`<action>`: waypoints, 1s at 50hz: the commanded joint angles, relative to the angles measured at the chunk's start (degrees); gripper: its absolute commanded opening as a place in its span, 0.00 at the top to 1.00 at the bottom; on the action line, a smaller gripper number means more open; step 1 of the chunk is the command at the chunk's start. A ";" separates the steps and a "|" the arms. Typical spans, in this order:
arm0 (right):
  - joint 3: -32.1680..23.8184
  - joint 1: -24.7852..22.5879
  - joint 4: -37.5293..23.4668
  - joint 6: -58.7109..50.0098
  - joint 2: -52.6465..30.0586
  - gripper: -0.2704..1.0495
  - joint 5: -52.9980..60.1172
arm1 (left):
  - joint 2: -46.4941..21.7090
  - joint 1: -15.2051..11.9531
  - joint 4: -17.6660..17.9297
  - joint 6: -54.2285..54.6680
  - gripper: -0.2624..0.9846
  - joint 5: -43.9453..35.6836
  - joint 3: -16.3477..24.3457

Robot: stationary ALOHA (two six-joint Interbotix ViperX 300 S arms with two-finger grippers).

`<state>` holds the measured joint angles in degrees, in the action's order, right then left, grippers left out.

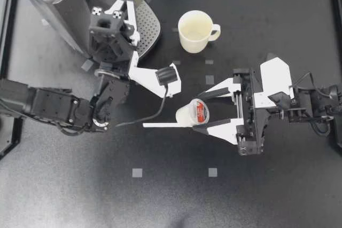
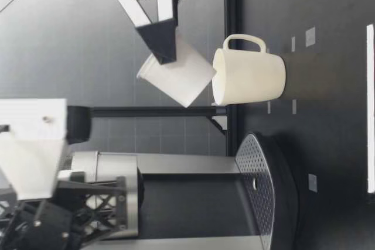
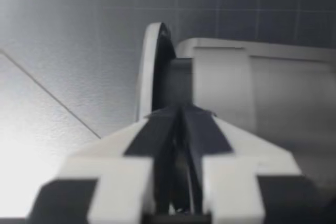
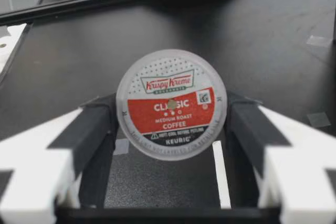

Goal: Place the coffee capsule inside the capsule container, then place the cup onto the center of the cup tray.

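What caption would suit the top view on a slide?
Right gripper holds the capsule; the cup stands on the table beside the machine's tray.

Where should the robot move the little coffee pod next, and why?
Probably carry it toward the silver coffee machine: the right hand is shut on the white, red-labelled coffee capsule, held above the black table, away from the machine.

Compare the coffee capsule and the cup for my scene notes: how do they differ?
The coffee capsule hangs tilted above the table in my right pincer; the cup stands upright on the table, untouched. The capsule is smaller and sealed by a red-and-white lid; the cup is open, empty, with a handle. Both have pale bodies.
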<state>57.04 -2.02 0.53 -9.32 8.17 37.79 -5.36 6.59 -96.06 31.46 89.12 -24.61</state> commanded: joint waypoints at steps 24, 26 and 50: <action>-0.53 0.35 0.18 -0.35 0.97 0.34 0.18 | 8.44 -3.52 -4.13 0.62 0.65 -0.70 0.44; -0.53 0.35 0.09 -0.35 1.05 0.34 0.18 | 8.79 -3.69 -4.39 0.97 0.65 -0.70 0.44; -0.53 0.35 0.09 -0.79 1.05 0.34 0.18 | 15.38 -6.33 -5.27 10.02 0.65 -1.93 -3.08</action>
<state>57.04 -2.02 0.62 -9.93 8.17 37.79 7.21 1.14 -100.81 39.73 87.54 -27.86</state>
